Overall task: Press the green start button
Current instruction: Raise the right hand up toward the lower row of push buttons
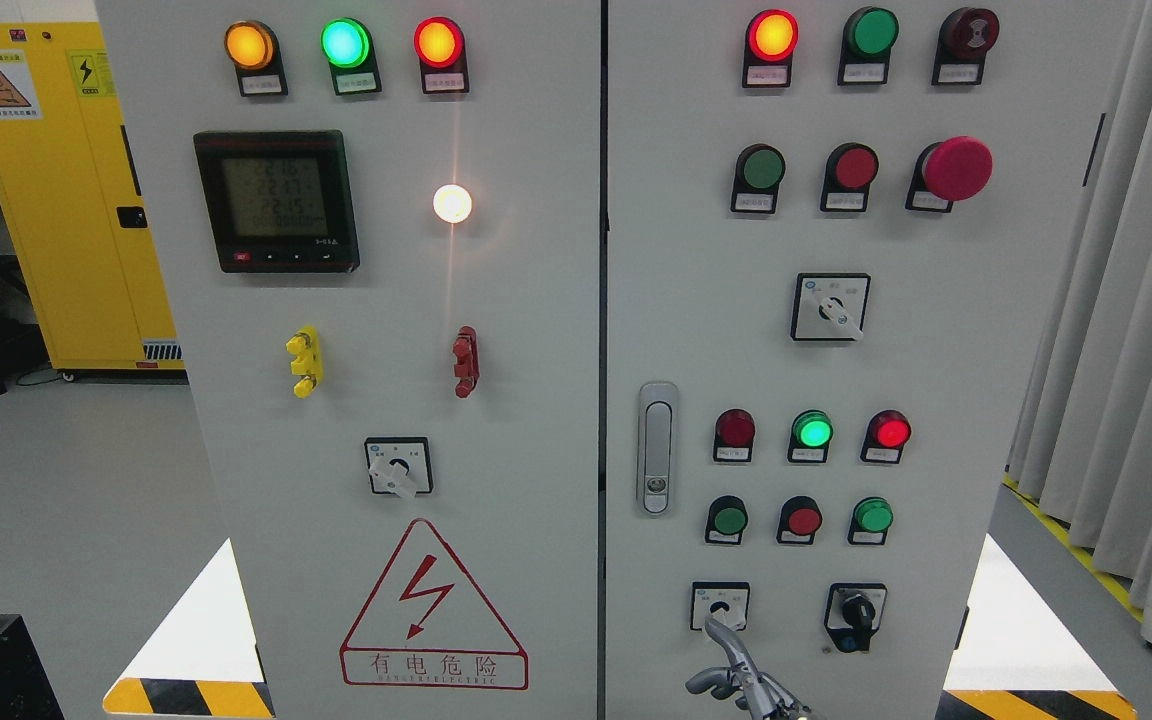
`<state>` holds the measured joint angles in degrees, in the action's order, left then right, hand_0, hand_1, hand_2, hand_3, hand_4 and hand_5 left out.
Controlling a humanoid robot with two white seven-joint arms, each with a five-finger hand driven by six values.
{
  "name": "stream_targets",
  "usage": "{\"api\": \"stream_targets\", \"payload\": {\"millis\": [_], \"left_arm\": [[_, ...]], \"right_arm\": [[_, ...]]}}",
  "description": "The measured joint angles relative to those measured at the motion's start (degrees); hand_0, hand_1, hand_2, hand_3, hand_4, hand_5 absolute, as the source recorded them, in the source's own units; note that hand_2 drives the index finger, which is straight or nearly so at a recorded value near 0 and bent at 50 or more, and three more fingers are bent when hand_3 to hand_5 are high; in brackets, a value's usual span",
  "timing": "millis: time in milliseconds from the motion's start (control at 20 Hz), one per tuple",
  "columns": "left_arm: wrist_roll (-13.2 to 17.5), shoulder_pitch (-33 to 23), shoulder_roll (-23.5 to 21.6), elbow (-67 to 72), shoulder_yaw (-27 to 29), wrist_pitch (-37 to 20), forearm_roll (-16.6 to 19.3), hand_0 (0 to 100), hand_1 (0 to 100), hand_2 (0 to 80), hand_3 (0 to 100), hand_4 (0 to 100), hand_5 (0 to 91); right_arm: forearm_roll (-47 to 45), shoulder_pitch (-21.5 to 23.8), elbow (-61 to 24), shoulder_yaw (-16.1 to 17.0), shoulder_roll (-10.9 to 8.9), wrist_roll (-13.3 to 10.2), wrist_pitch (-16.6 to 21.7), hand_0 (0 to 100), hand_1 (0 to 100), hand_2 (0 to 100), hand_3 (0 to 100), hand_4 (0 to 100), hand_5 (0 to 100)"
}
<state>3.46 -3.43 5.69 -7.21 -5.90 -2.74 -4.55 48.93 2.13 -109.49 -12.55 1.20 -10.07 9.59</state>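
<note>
The grey control cabinet's right door (936, 350) carries three green push buttons: one in the upper row (764, 168) and two in the lower row, at the left (729, 520) and the right (873, 516). My right hand (736, 672) rises from the bottom edge below the lower row. Its index finger (723, 640) points up while the other fingers are curled. The fingertip is at the lower edge of a small white selector switch (720, 605), below the lower-left green button. It holds nothing. The left hand is out of view.
A red button (803, 520) sits between the two lower green ones, with a key switch (855, 615) at the lower right. Indicator lamps (812, 431) glow above. A door latch (657, 447) is left of the buttons. A red mushroom stop (956, 168) is at the upper right, and curtains (1126, 300) hang at the right.
</note>
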Motion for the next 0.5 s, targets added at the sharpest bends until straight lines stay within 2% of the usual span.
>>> {"api": "stream_targets", "payload": {"millis": [200, 500], "left_arm": [[0.0, 0.0, 0.0, 0.0, 0.0, 0.0, 0.0, 12, 56, 0.0, 0, 0, 0.0], [0.0, 0.0, 0.0, 0.0, 0.0, 0.0, 0.0, 12, 56, 0.0, 0, 0, 0.0]], "right_arm": [[2.9, -1.1, -0.3, 0.8, -0.38, 0.6, -0.6, 68, 85, 0, 97, 99, 100], [5.8, -3.4, -0.2, 1.5, -0.72, 3.3, -1.3, 70, 85, 0, 98, 99, 100]]}}
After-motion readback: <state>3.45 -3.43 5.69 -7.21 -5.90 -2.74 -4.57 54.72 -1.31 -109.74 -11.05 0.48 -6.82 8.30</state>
